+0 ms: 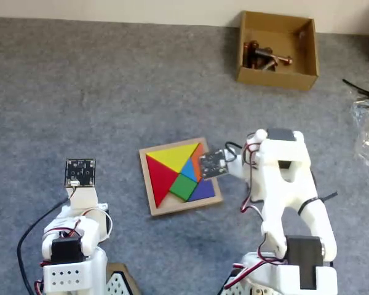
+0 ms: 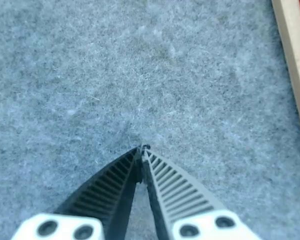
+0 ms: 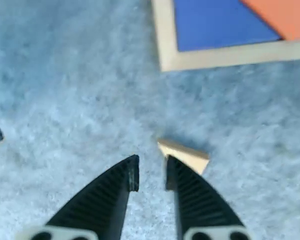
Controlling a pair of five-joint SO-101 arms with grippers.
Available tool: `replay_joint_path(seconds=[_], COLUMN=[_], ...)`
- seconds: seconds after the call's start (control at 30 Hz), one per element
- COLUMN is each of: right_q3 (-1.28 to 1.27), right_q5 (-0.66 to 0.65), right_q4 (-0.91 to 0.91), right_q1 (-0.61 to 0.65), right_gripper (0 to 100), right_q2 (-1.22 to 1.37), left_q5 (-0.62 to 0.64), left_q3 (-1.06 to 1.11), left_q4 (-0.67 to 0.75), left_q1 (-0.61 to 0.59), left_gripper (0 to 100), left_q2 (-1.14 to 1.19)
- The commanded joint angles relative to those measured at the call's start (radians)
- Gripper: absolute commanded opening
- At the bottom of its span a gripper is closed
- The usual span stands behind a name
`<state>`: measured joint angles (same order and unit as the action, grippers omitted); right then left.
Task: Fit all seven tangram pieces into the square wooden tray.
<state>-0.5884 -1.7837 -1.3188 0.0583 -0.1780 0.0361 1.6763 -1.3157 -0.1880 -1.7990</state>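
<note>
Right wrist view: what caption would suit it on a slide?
Right gripper slightly open over grey felt, a small tan wedge by one fingertip, the corner of the wooden tray ahead.

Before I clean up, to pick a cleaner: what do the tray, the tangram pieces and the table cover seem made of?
Tray: pale bare wood, matte rim. Tangram pieces: probably painted wood, flat solid colours. Table cover: grey felt or short carpet, visibly fuzzy.

- Grey felt-like cloth covering the table (image 1: 80, 92): matt, fuzzy.
- Square pale wooden tray (image 3: 230, 57): bare, matt rim.
- Blue tangram piece (image 3: 220, 22) inside the tray: smooth, matt paint.
- Brown cardboard box (image 1: 275, 78): dull paper board.
- Black ribbed fingers (image 2: 177, 192): matt plastic.
</note>
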Motion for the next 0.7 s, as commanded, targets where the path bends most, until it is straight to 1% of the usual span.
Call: replay_joint_path(seconds=[0.0, 0.1, 0.37, 0.47, 0.6, 0.67], right_q3=[0.058, 0.065, 0.061, 0.061, 0.053, 0.027], right_q5=[-0.055, -0.115, -0.236, -0.256, -0.259, -0.259], right_q4=[-0.016, -0.016, -0.016, -0.010, 0.094, 0.104], right_q1=[-0.044, -0.068, -0.073, -0.068, -0.071, -0.070], right_gripper=[16.3, 16.3, 16.6, 16.6, 16.6, 16.7], right_q2=[-0.002, -0.002, 0.001, 0.001, 0.002, 0.007], left_q5=[0.002, 0.002, 0.002, 0.002, 0.002, 0.002], left_q3=[0.021, 0.021, 0.021, 0.021, 0.021, 0.021], left_q4=[-0.008, -0.008, -0.008, -0.008, -0.008, -0.008], left_q1=[-0.008, -0.008, -0.008, -0.008, -0.008, -0.008], left_gripper=[0, 0, 0, 0, 0, 0], left_q2=[0.007, 0.007, 0.007, 0.007, 0.007, 0.007])
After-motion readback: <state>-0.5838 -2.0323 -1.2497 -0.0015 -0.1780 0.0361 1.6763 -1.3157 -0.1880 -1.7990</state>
